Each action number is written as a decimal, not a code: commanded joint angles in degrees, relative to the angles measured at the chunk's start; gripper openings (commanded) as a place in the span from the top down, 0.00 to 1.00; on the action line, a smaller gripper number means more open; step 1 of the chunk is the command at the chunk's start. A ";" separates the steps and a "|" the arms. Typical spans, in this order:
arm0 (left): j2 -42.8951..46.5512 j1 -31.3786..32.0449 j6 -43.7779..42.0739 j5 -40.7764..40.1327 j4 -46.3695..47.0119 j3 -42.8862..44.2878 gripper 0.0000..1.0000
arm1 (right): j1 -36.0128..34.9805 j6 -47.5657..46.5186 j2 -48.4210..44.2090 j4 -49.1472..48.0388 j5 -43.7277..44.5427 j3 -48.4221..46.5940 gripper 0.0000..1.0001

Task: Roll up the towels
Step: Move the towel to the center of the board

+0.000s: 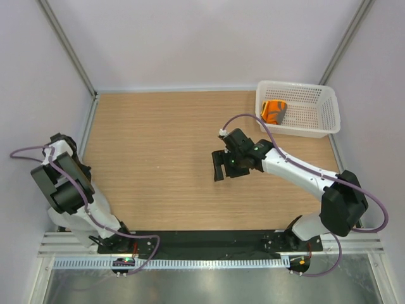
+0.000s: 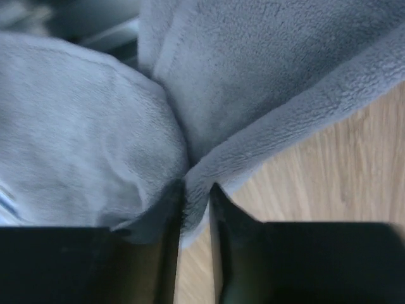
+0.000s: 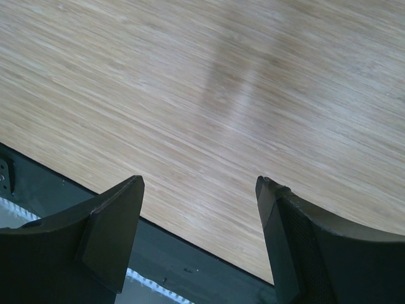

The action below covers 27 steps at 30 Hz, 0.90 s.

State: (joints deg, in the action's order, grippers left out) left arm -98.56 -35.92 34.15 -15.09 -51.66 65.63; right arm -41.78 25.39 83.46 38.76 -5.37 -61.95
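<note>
One grey towel, partly hidden from overhead

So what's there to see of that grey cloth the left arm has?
The grey cloth is soft and fleecy, plain light grey. It is bunched in loose folds, not rolled, with the wooden table showing beyond its edge. The left arm's fingers pinch a fold at that edge. The overhead view shows only part of it.
</note>
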 commanded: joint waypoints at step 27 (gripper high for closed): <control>9.26 51.92 -2.50 30.48 10.27 4.95 0.32 | 4.60 6.25 -7.62 3.25 15.57 2.02 0.16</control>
State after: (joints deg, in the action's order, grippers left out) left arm -92.09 16.88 32.49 14.92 -40.95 68.42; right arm -37.01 29.63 74.74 42.78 10.22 -59.53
